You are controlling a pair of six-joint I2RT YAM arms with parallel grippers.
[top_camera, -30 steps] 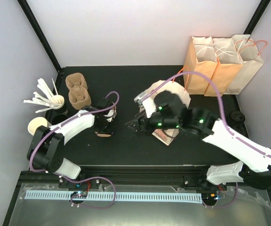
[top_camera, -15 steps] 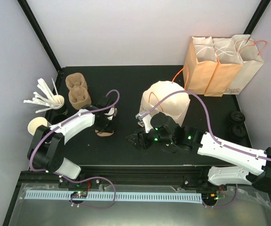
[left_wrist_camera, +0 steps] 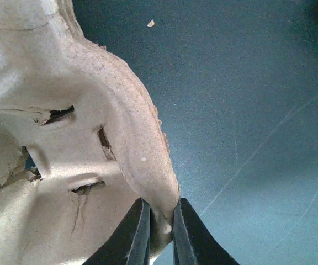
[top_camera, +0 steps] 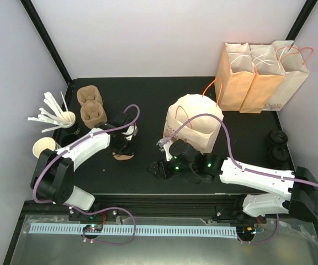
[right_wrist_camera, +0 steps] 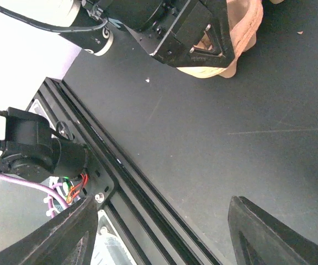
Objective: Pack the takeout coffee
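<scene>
My left gripper (top_camera: 122, 147) is shut on the rim of a brown pulp cup carrier (top_camera: 123, 155) lying on the black table left of centre. The left wrist view shows both fingers pinching the carrier's edge (left_wrist_camera: 65, 165), with the gripper (left_wrist_camera: 160, 227) low in the frame. My right gripper (top_camera: 158, 168) is open and empty, low over the table near the front edge, pointing left. Its wrist view shows the gripper (right_wrist_camera: 170, 237) spread wide over bare table, with the carrier (right_wrist_camera: 242, 38) beyond. The small black coffee cup does not show clearly in any view.
An opened tan paper bag (top_camera: 195, 117) stands just behind my right arm. Three more bags (top_camera: 258, 72) stand at the back right. Stacked pulp carriers (top_camera: 90, 105), white cups with stirrers (top_camera: 64, 118) and a cup (top_camera: 43, 146) sit left. Black lids (top_camera: 277, 144) lie right.
My right arm has drawn back from the paper bag toward the front edge and lowered, leaving the bag standing upright. The left gripper stays on the carrier, barely moved.
</scene>
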